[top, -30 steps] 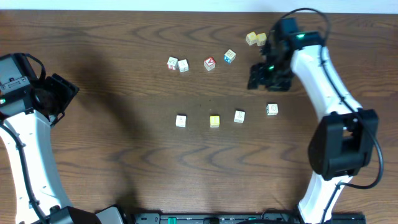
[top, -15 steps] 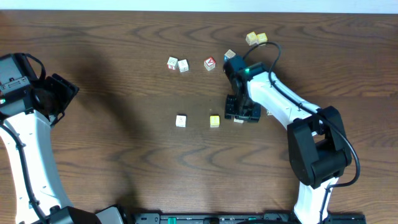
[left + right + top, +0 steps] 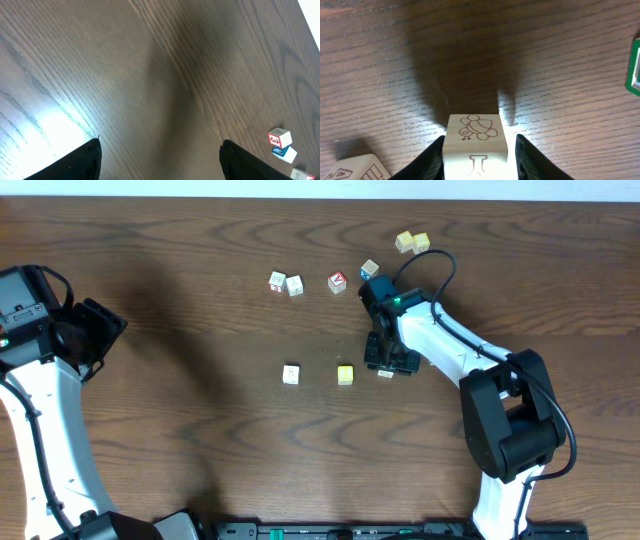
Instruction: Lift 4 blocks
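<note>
Two of the blocks lie in a row at mid-table: a cream block and a yellow-faced block. My right gripper is down over a third block just right of them. In the right wrist view this cream block shows a turtle drawing and sits on the table between my fingers. The left finger is against its side, while a narrow gap shows at the right finger. Another cream block lies close by. My left gripper hangs open over bare wood at the far left.
Behind the row lie two cream cubes, a red-faced cube and a blue-faced cube beside the right arm. Two yellowish cubes sit at the back right. A green-edged cube shows at the right wrist view's edge.
My right gripper swung from the back right down over the third block in the row, and its jaws narrowed around it. The left arm has not moved.
</note>
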You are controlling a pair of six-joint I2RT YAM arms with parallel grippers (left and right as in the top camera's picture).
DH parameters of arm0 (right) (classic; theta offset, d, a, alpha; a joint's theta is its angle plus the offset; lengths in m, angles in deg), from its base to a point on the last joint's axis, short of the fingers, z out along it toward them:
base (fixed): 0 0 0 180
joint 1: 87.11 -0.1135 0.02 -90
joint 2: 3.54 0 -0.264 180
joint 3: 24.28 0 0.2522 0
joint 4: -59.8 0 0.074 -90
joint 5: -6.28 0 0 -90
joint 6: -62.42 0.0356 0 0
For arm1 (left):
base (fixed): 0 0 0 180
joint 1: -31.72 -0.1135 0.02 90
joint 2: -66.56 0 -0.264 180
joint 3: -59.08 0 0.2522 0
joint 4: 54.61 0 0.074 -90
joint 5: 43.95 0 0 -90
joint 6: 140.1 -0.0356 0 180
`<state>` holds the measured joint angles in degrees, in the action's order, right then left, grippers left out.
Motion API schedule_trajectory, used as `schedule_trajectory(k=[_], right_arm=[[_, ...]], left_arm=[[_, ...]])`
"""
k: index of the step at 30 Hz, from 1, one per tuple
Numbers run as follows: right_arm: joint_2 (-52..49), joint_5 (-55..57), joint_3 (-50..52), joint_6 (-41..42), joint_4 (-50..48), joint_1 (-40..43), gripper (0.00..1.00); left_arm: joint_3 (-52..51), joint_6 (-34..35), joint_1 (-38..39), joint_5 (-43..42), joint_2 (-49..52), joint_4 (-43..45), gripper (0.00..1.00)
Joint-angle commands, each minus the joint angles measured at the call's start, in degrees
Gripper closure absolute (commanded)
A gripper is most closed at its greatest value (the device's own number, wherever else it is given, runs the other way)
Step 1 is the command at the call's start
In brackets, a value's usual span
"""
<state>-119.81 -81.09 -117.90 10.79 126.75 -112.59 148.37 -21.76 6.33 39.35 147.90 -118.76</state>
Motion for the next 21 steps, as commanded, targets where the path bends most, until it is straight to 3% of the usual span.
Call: schedule_trajectory(k=[1, 7, 21], right_arm=[[-0.70, 1.81, 0.37, 0.59, -0.20, 0.26, 0.64], [-0.70, 1.86, 0.37, -1.62, -1.07, 0.83, 0.68], [-0.70, -0.57, 0.35, -18.03, -0.39, 10.43, 0.71]], left_arm=[[0.35, 0.04, -0.20, 0.33, 0.48, -0.13, 0.24], [0.35, 0.04, -0.20, 0.31, 0.48, -0.13, 0.24], [0.35, 0.04, -0.20, 0.31, 0.48, -0.13, 0.24]])
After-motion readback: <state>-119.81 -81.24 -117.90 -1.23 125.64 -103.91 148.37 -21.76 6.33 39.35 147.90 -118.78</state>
